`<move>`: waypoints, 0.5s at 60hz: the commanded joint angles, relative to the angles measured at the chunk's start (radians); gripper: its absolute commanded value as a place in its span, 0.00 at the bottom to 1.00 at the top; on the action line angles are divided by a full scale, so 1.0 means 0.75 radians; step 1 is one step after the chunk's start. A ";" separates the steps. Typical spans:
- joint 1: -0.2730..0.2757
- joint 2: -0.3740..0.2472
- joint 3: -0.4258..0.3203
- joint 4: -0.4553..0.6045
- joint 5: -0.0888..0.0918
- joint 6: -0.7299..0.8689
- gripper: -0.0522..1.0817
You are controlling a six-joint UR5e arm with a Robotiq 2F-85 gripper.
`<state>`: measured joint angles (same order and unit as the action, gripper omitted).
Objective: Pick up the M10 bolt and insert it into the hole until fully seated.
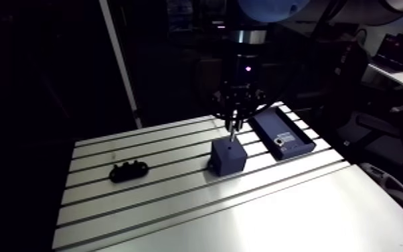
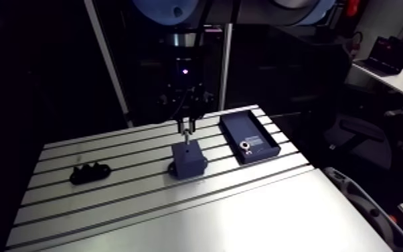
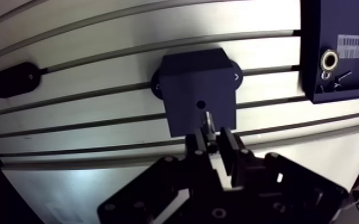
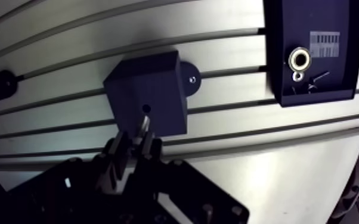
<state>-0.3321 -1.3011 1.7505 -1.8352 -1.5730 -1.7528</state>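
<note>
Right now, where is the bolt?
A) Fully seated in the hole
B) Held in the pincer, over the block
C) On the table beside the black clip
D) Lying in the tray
B: in the wrist view the bolt sits clamped between the fingers of the pincer above the block, whose hole shows dark and empty.

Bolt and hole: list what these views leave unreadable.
- Bolt: upper part hidden inside the hand, wrist view.
- Hole in the block: its depth lost in darkness, wrist view.
- Tray: small loose parts too tiny to name, wrist view.
- Black piece: too dark to identify, arm view.
</note>
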 commanded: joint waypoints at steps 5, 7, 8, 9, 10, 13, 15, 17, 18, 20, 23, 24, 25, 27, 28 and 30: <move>-0.001 0.001 0.003 0.000 0.000 -0.002 1.00; -0.001 0.005 0.001 0.000 0.000 -0.002 1.00; -0.001 0.005 0.001 0.000 0.000 -0.002 1.00; -0.001 0.007 0.001 0.000 0.000 -0.002 1.00; -0.001 0.007 0.001 0.000 0.000 -0.002 1.00; 0.001 0.009 0.001 0.000 0.000 -0.002 1.00; 0.001 0.010 0.001 0.000 0.000 -0.002 1.00; 0.001 0.010 0.001 0.000 0.000 -0.002 1.00; 0.001 0.010 0.001 0.000 0.000 -0.002 1.00; 0.001 0.010 0.001 0.000 0.000 -0.002 1.00; 0.001 0.010 0.001 0.000 0.000 -0.002 1.00; 0.001 0.010 0.001 -0.002 0.000 -0.002 1.00; 0.001 0.010 0.001 -0.002 0.000 -0.002 1.00; 0.001 0.010 0.001 -0.002 0.000 -0.002 1.00; 0.001 0.011 0.001 -0.002 0.000 -0.002 1.00; 0.001 0.012 0.001 -0.004 0.000 -0.002 1.00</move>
<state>-0.3317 -1.2946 1.7513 -1.8359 -1.5731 -1.7541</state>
